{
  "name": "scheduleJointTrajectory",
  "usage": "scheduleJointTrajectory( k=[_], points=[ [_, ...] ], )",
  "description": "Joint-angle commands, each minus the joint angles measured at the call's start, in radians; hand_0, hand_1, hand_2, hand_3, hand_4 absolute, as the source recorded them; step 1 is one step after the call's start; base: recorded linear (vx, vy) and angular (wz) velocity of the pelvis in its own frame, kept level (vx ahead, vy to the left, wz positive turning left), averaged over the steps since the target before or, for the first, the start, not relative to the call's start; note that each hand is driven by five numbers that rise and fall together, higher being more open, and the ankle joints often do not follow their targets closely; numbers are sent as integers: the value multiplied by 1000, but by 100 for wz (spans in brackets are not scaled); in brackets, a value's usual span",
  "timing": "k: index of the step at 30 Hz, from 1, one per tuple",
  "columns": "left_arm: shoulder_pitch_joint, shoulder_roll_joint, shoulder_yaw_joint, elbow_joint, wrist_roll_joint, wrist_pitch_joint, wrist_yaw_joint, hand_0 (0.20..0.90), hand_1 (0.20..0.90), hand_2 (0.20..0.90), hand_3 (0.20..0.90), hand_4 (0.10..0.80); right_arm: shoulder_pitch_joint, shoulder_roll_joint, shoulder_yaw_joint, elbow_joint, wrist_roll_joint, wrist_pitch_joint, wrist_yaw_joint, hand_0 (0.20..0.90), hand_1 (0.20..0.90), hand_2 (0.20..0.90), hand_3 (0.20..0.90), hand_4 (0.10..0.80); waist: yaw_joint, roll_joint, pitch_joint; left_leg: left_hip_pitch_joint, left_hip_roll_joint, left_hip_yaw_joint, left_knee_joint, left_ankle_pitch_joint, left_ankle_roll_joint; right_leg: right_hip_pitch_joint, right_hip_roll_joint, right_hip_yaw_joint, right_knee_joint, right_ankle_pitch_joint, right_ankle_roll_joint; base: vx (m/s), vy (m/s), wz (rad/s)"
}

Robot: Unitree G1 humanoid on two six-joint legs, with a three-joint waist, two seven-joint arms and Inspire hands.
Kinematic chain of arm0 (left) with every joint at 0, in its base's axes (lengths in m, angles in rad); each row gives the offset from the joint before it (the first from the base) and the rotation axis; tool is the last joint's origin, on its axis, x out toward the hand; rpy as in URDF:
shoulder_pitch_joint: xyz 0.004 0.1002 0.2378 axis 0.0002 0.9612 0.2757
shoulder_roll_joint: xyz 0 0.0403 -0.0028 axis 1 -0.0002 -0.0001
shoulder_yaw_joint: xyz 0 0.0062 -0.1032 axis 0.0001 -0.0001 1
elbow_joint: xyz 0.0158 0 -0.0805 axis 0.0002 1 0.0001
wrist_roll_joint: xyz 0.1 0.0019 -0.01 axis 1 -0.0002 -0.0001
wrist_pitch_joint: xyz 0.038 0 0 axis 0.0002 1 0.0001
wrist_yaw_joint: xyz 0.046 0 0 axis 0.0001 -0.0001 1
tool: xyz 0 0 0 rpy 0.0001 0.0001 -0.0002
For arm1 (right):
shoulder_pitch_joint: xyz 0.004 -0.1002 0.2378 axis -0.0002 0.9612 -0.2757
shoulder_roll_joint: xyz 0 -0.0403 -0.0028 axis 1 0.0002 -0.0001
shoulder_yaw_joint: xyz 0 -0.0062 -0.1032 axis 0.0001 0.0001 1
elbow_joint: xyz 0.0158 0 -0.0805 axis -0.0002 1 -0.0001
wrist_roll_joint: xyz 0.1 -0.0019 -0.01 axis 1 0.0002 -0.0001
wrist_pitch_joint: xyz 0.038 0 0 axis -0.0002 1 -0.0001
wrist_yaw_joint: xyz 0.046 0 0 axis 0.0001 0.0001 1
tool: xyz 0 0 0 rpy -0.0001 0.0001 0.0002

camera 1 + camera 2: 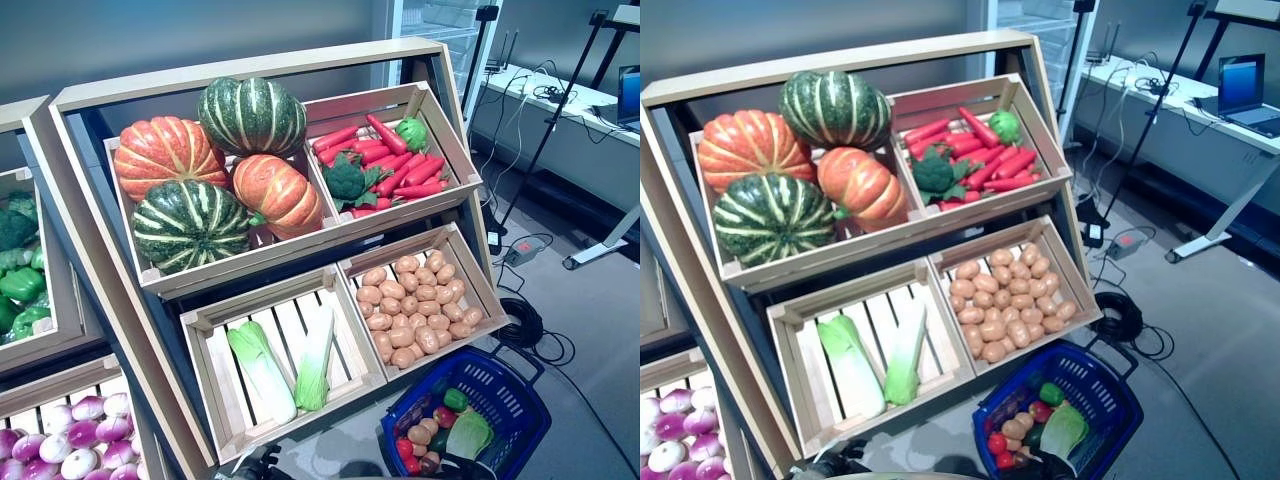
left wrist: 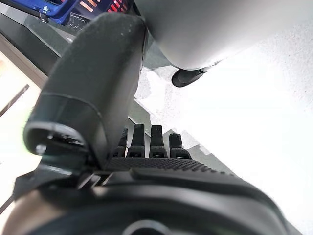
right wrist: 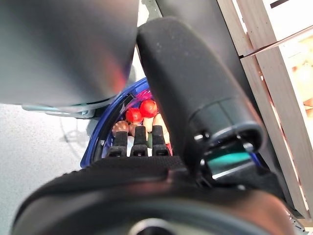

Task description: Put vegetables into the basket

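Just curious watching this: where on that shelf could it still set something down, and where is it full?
Bare slats show in the lower-left crate, either side of the two cabbages. The potato crate, pumpkin crate and carrot crate are packed. The blue basket has room at its far end.

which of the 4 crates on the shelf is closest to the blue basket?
The potato crate, lower right on the shelf. The blue basket sits on the floor just below its front corner; the cabbage crate, pumpkin crate and carrot crate lie further off.
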Motion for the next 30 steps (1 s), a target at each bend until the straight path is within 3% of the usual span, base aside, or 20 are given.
scheduleJointTrajectory(
  k=[1,7,9,12,13,15,17,22,24,27,30],
  points=[
    [-74,27,-33,26,127,-36,60,900,900,900,900,800,-66,35,51,17,18,-42,36,900,900,900,900,800,0,-38,21,-11,35,-41,8,-36,-42,37,-57,22,10,-14,36,0,0,0],
    [-98,53,-94,-46,227,-94,47,900,900,900,900,800,-75,20,76,2,12,-32,43,900,900,900,900,800,-4,-33,37,-14,31,-39,8,-34,-40,29,-56,26,15,-15,36,0,0,0],
    [-110,88,-127,-155,257,-128,1,900,900,900,900,800,-79,10,90,-15,11,-19,43,900,900,900,900,800,-7,-32,45,-17,31,-35,8,-33,-40,25,-54,29,15,-13,35,0,0,0],
    [-117,161,-160,-409,235,-120,-130,900,900,900,900,800,-69,-5,97,-46,6,-2,41,900,900,900,900,800,-8,-25,56,-19,30,-34,8,-34,-38,21,-52,30,17,-14,35,3,11,0],
    [-133,253,-187,-617,294,-118,-152,900,900,900,900,800,-58,-22,104,-76,16,6,43,900,900,900,900,800,-7,-14,67,-29,30,-35,8,-30,-37,9,-50,27,24,-16,34,-15,49,0],
    [-149,337,-190,-759,253,-146,-177,900,900,900,900,800,-54,-39,109,-97,36,3,54,900,900,900,900,800,-7,-5,80,-45,30,-38,8,-23,-35,-7,-49,25,33,-17,33,-39,59,-1],
    [-167,399,-161,-903,162,-166,-199,900,900,900,900,800,-54,-52,112,-102,37,-23,77,900,900,900,900,800,0,4,93,-71,27,-45,8,-16,-36,-22,-47,18,26,-13,30,-48,44,1],
    [-269,482,-106,-1064,49,-221,-224,900,900,900,900,800,-129,-78,134,-93,44,-70,87,900,900,900,900,800,10,19,161,-151,22,-56,8,13,-42,-91,-41,16,25,7,22,-226,24,3],
    [-337,528,-74,-1112,63,-227,-161,900,900,900,900,800,-177,-100,141,-77,45,-92,100,900,900,900,900,800,20,26,206,-187,21,-66,8,32,-42,-130,-32,15,44,8,10,-230,5,5],
    [-377,593,-29,-1115,270,-207,-33,900,900,900,900,800,-188,-125,137,-85,64,-96,104,900,900,900,900,800,35,29,236,-212,18,-83,23,47,-45,-146,-27,6,69,-4,-6,-73,-9,1],
    [-390,649,7,-1112,373,-165,8,900,900,900,900,800,-188,-141,136,-94,89,-101,104,900,900,900,900,800,45,26,255,-242,14,-94,54,48,-50,-159,-27,-4,87,-14,-14,-49,-23,5]
  ],
)
